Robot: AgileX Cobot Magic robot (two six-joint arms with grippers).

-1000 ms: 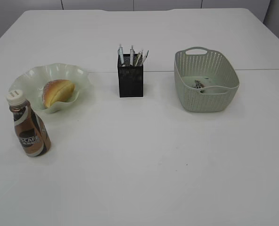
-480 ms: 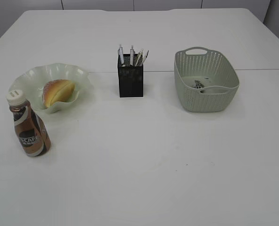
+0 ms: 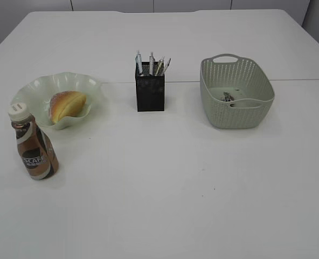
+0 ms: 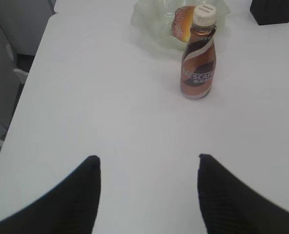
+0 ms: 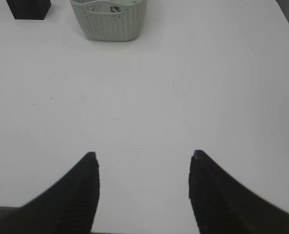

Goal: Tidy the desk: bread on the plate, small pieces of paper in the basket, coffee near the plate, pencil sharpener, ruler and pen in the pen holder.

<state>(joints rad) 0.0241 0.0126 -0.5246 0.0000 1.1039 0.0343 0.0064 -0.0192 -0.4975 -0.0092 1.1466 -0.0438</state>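
A large plain white desk point(image 3: 165, 183) fills the exterior view, with pale cabinet fronts just visible along the far edge. On its left side the golden bread point(image 3: 67, 105) lies in the ruffled pale green glass plate point(image 3: 38, 86), and the brown Nescafe coffee bottle point(image 3: 34, 148) stands upright just beside the plate's near rim, on its near-left side. In the middle the black mesh pen holder point(image 3: 150, 93) stands upright with several pens point(image 3: 151, 63) poking out of its top; whether the ruler and the sharpener are in there cannot be told. To the right the grey-green perforated basket point(image 3: 236, 93) holds a few small scraps point(image 3: 227, 97) on its floor. Neither arm shows in the exterior view. In the left wrist view the left gripper point(image 4: 148, 187) has its jaws standing well apart over bare desk with nothing between them; the coffee bottle lies straight ahead of it and slightly right, the plate right behind the bottle. The right gripper point(image 5: 143, 183) is likewise spread wide and empty, the basket well ahead and to its left. By how things lie, the tidying looks finished; if anything needs a touch, the left arm is nearer the coffee.
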